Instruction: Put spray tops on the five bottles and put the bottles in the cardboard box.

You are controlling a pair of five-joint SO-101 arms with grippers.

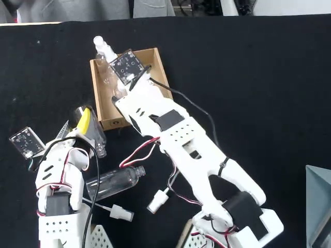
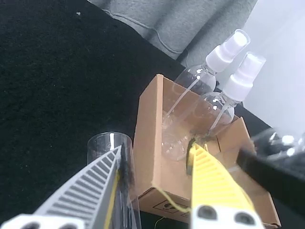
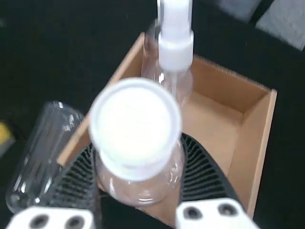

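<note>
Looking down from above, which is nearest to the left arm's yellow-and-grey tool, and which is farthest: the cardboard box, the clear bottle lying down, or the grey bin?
1. Brown cardboard box: right beside the left tool.
2. Clear plastic bottle lying on its side: further back, near that arm's base.
3. Grey bin: at the opposite edge of the high view, beyond the other arm.

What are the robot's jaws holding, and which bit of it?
The right gripper holds a spray-topped bottle by its top, over the cardboard box. The left gripper is open beside a topless bottle, not clamping it.
</note>
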